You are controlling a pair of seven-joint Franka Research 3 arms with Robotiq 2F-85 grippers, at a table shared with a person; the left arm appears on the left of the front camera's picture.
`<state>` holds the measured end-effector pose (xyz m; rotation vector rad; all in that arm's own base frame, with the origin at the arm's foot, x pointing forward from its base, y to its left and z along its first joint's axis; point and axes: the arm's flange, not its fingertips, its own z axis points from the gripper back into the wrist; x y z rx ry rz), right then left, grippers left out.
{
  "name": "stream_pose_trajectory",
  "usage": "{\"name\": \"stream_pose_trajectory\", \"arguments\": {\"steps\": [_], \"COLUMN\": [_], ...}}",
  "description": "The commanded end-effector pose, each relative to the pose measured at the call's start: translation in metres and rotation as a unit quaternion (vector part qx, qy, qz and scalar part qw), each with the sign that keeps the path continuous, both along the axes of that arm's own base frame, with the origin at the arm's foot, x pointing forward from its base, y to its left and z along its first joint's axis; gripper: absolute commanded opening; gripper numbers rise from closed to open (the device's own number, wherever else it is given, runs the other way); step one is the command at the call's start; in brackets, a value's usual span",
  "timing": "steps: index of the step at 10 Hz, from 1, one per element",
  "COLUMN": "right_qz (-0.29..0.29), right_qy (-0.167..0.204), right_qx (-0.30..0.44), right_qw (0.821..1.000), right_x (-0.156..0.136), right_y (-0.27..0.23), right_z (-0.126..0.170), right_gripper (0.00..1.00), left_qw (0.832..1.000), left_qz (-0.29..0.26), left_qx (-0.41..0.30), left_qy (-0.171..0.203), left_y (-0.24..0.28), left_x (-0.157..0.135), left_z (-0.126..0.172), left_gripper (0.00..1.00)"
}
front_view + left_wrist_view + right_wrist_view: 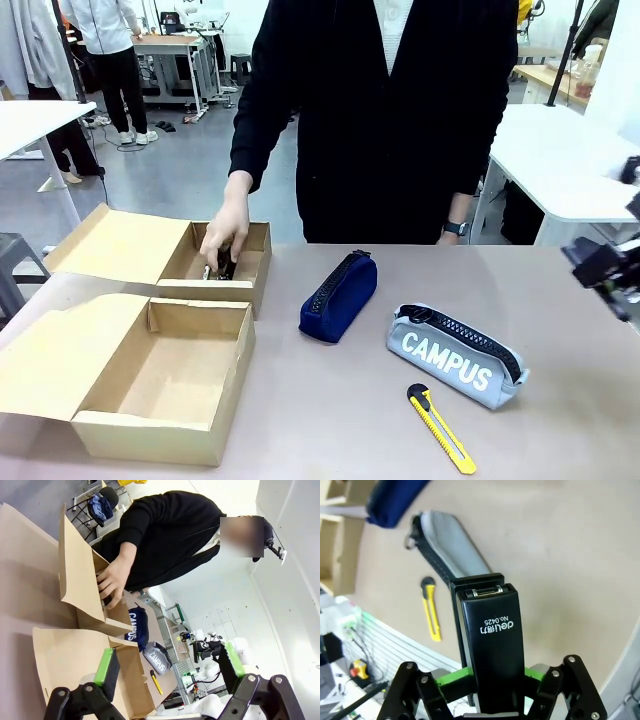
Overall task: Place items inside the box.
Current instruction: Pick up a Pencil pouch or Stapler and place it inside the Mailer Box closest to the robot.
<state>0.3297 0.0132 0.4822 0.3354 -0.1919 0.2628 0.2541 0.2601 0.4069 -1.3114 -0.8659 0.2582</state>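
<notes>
Right now the right jaws are clenched on a black rectangular stapler [490, 630], its long axis running straight out along the fingers, up by the desk's right edge. An open brown cardboard box [150, 440] sits at the near left corner, well apart across the desk. A person's hand [226, 232] is in the second cardboard box [205, 291] behind it. The left jaws are released and empty off to the left of the near box, nearer to it.

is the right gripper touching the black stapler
Touching. The right wrist view shows the right gripper clamped on the black stapler, its green pads pressed against both sides.
</notes>
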Motion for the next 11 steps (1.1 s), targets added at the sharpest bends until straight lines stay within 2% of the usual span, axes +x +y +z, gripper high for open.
{"name": "stream_pose_trajectory", "arguments": {"steps": [1, 3, 4, 5, 6, 7, 8, 9, 11], "right_qz": [0.009, 0.087, 0.100, 0.143, 0.218, 0.304, 0.333, 0.231, 0.231], "right_qy": [-0.018, 0.006, 0.022, 0.022, 0.034, 0.066, 0.068, 0.052, 0.052], "right_qx": [0.023, 0.000, -0.008, 0.014, 0.005, -0.034, -0.055, -0.010, -0.010], "right_qw": [1.000, 0.996, 0.995, 0.989, 0.975, 0.950, 0.939, 0.972, 0.972], "right_x": [0.024, 0.040, 0.046, 0.042, 0.027, 0.012, 0.014, 0.008, 0.008], "right_y": [0.057, 0.164, 0.213, 0.253, 0.287, 0.290, 0.258, 0.305, 0.305], "right_z": [0.016, 0.017, 0.010, 0.004, -0.008, -0.020, -0.017, -0.022, -0.022], "right_gripper": [0.00, 0.00, 0.00, 0.00, 0.00, 0.00, 0.00, 0.00, 0.00], "left_qw": [1.000, 1.000, 1.000, 1.000, 1.000, 1.000, 1.000, 1.000, 1.000], "left_qz": [0.003, 0.003, 0.003, 0.003, 0.003, 0.003, 0.003, 0.003, 0.003], "left_qx": [-0.002, -0.002, -0.002, -0.002, -0.002, -0.002, -0.002, -0.002, -0.002], "left_qy": [-0.016, -0.016, -0.016, -0.016, -0.016, -0.016, -0.016, -0.016, -0.016], "left_y": [-0.002, -0.002, -0.002, -0.002, -0.002, -0.002, -0.002, -0.002, -0.002], "left_x": [0.001, 0.001, 0.001, 0.001, 0.001, 0.001, 0.001, 0.001, 0.001], "left_z": [0.001, 0.001, 0.001, 0.001, 0.001, 0.001, 0.001, 0.001, 0.001], "left_gripper": [1.00, 1.00, 1.00, 1.00, 1.00, 1.00, 1.00, 1.00, 1.00]}}
